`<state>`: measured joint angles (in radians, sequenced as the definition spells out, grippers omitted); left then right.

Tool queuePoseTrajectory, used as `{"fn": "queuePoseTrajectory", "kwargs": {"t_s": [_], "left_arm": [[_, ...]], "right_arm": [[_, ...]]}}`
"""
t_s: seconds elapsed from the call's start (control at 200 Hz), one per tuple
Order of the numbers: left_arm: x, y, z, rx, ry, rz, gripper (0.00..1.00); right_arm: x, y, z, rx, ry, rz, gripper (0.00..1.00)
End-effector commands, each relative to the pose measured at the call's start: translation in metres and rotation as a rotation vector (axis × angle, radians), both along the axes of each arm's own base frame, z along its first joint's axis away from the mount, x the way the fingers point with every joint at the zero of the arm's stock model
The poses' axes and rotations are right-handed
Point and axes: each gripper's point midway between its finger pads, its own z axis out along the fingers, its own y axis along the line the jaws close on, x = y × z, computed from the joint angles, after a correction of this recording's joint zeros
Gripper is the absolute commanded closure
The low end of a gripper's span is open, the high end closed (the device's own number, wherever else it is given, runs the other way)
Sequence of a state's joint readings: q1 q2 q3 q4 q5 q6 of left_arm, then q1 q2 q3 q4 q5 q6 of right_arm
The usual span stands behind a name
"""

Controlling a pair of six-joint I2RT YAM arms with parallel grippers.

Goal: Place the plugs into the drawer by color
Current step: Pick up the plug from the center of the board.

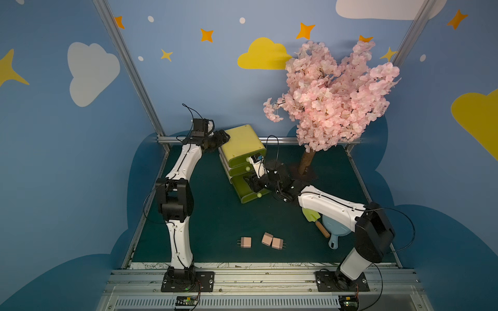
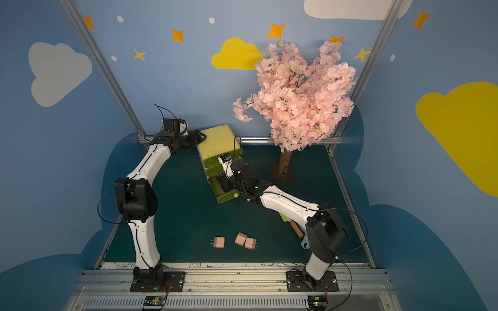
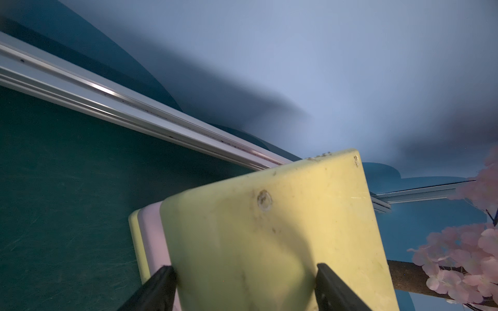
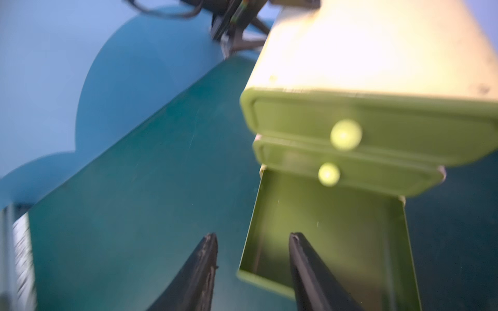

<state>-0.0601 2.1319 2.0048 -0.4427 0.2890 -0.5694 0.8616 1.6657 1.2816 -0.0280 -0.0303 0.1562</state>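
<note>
under right arm [image 1: 331,204], drawer [image 1: 242,145] interior half-hidden

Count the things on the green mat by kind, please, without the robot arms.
pink plugs: 3
drawer chest: 1
spatula: 1
blue pan: 1
blossom tree: 1
total: 7

Left arm [image 1: 177,237] rises from its base, elbow bent, forearm reaching to the drawer [image 1: 244,142] at its top rear corner. Its tool [image 1: 221,137] is clamped there, black fingers [image 3: 161,285] pressed against the drawer on either side. Right arm [image 1: 334,204] comes in low towards the drawer's front, wrist tipped down, and its tool [image 1: 252,184] hangs over the pulled-out bottom compartment, fingers [image 4: 207,258] spread apart, nothing between them.
</note>
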Motion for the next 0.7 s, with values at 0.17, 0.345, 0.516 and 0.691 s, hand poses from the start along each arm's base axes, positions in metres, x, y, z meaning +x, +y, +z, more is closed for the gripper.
{"fn": "queuePoseTrajectory", "kwargs": {"t_s": [0.17, 0.345, 0.516, 0.691], "left_arm": [[-0.033, -0.009, -0.063, 0.069, 0.220, -0.026, 0.19], [-0.034, -0.010, -0.058, 0.079, 0.211, -0.028, 0.19], [-0.034, -0.011, -0.057, 0.076, 0.209, -0.030, 0.19], [-0.035, -0.010, -0.056, 0.083, 0.209, -0.031, 0.19]], "right_arm": [[-0.128, -0.024, -0.105, -0.403, 0.265, 0.350, 0.49], [-0.176, -0.017, -0.125, -0.519, 0.208, 0.490, 0.48], [-0.201, -0.011, -0.144, -0.595, 0.224, 0.578, 0.46], [-0.213, -0.007, -0.160, -0.670, 0.220, 0.627, 0.39]]}}
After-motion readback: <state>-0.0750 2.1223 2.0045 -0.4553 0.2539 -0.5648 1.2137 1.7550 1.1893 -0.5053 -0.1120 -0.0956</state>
